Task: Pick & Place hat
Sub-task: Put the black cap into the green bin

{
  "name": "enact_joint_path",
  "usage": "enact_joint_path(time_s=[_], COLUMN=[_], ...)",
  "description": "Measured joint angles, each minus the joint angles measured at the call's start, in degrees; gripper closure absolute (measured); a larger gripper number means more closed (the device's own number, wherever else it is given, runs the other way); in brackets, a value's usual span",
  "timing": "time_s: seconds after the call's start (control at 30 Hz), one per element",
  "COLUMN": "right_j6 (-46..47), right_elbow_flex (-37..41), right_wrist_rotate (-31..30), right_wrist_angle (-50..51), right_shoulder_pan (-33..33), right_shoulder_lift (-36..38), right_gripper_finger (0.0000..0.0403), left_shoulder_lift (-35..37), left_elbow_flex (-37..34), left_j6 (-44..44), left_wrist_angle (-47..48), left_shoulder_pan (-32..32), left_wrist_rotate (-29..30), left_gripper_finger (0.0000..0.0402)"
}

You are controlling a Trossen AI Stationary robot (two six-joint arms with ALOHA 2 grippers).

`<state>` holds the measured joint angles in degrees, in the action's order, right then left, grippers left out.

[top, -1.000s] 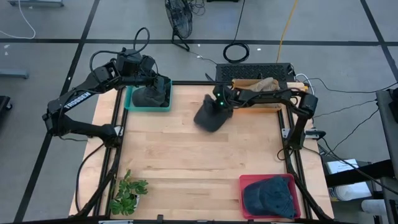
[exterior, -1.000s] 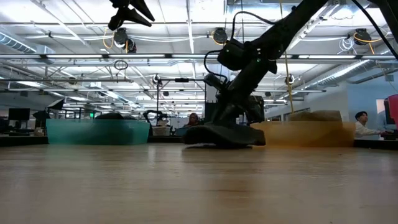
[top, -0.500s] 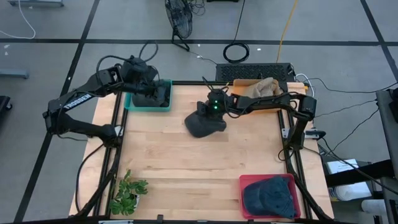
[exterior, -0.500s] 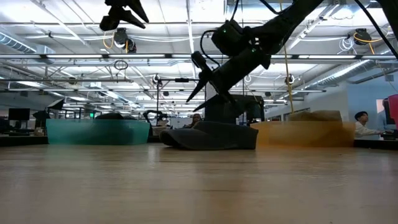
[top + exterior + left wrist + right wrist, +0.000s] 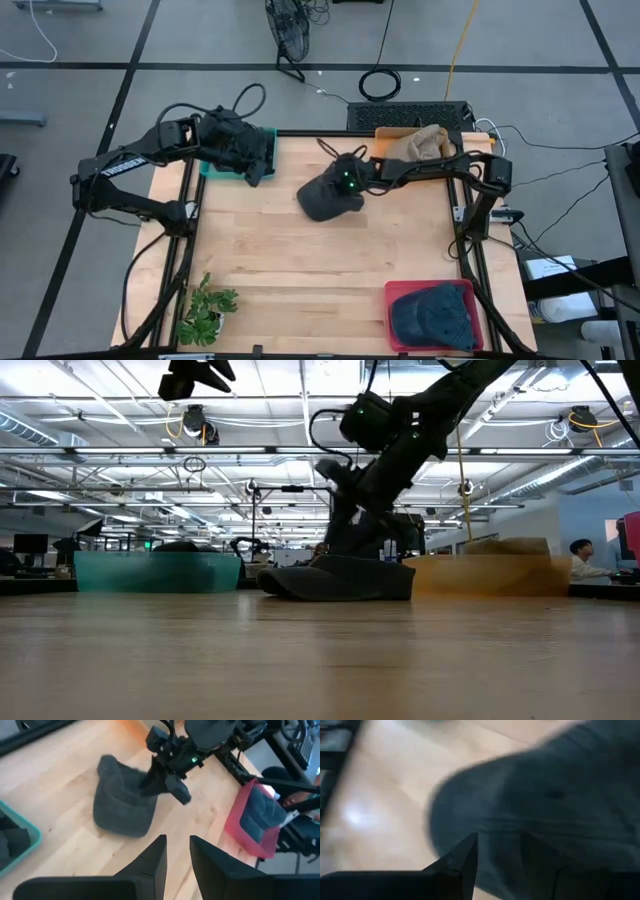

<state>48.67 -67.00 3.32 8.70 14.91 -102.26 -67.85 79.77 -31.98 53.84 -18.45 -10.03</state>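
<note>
One word is reading clearly for us: "TROSSEN" along the left arm (image 5: 125,160). We are seeing the dark hat (image 5: 325,198) lying flat on the surface (image 5: 300,260), between the teal bin (image 5: 215,168) and the tan bin (image 5: 420,160). The right tool (image 5: 345,178) is hovering just over it, fingers parted and empty; half a second ago it was angled differently. The left tool (image 5: 255,175), slightly open and empty, is still over the teal bin.
</note>
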Motion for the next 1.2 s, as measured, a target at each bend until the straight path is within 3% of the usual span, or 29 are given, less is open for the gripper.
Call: enact_joint_path(time_s=[0.1, 0.23, 0.43, 0.63, 0.77, 0.9, 1.03, 1.2], right_j6=[2.10, 7.59, 20.16, 34.55, 35.81, 32.42, 27.11, 15.99], right_elbow_flex=[0.43, 1.17, 4.79, 10.82, 12.45, 12.61, 12.63, 12.70], right_wrist_rotate=[-3.28, -0.23, -0.48, -0.50, -3.31, -3.17, -0.80, 2.62], right_wrist_angle=[1.52, -2.03, -6.46, -24.28, -39.25, -44.89, -38.83, -19.64], right_shoulder_pan=[-1.03, -1.83, -4.76, -7.15, -8.27, -8.16, -8.12, -8.50], right_shoulder_lift=[0.00, 0.00, 0.00, -0.11, -0.11, -0.03, 3.79, 12.91], right_gripper_finger=[0.0275, 0.0275, 0.0275, 0.0275, 0.0275, 0.0275, 0.0275, 0.0275], left_shoulder_lift=[0.00, 0.00, 0.00, 0.00, 0.00, 0.00, -0.42, -2.99], left_elbow_flex=[0.00, 0.00, 0.00, 0.00, 0.00, 0.00, 0.00, 0.00], left_j6=[0.49, 3.61, 9.98, 16.65, 14.11, 8.40, 2.07, -3.51], left_wrist_angle=[1.70, 6.63, 10.06, 9.86, 9.34, 7.16, 2.24, -3.74], left_shoulder_pan=[-0.27, -0.08, 0.17, 0.03, -0.63, -0.79, -0.22, 1.35], left_wrist_rotate=[-2.02, -3.52, -3.46, -0.88, 0.01, 1.99, 6.41, 9.38], left_gripper_finger=[0.0309, 0.0309, 0.0309, 0.0309, 0.0309, 0.0309, 0.0309, 0.0309])
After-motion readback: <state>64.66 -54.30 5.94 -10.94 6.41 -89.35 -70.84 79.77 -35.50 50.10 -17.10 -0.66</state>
